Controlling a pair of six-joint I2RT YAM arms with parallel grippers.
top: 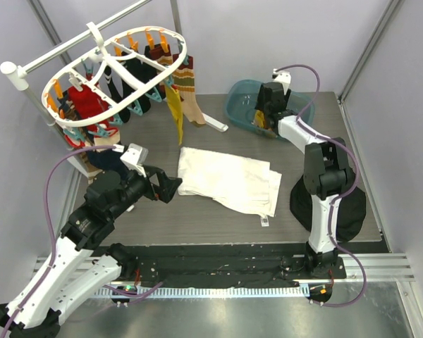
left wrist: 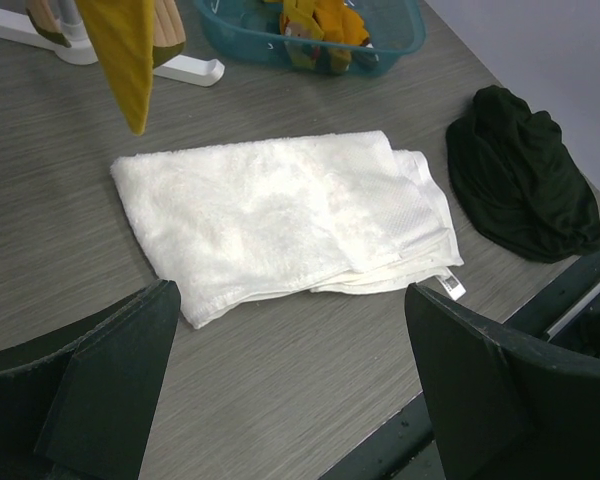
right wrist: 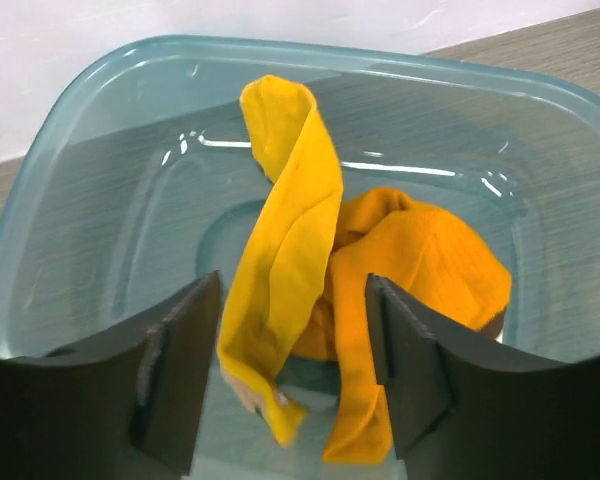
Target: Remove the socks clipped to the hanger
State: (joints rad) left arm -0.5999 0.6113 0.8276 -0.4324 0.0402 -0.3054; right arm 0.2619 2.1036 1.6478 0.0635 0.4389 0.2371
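The white oval hanger (top: 120, 70) hangs at the back left with several socks clipped under it: a red one (top: 81, 98), black ones (top: 137, 77), a striped one (top: 187, 81) and a mustard one (top: 175, 113), whose tip shows in the left wrist view (left wrist: 125, 50). My left gripper (top: 170, 189) is open and empty, high over the table (left wrist: 290, 390), right of and below the hanger. My right gripper (top: 264, 116) is open over the teal basin (right wrist: 100, 90). Two yellow socks (right wrist: 310, 250) lie in the basin between its spread jaws (right wrist: 295, 375).
A folded white cloth (top: 229, 179) lies mid-table, just ahead of the left gripper (left wrist: 280, 215). A black garment heap (top: 352, 204) sits at the right front (left wrist: 520, 185). The white pole stand (top: 28, 77) carries the hanger; its foot (left wrist: 195, 68) lies near the basin (left wrist: 400, 45).
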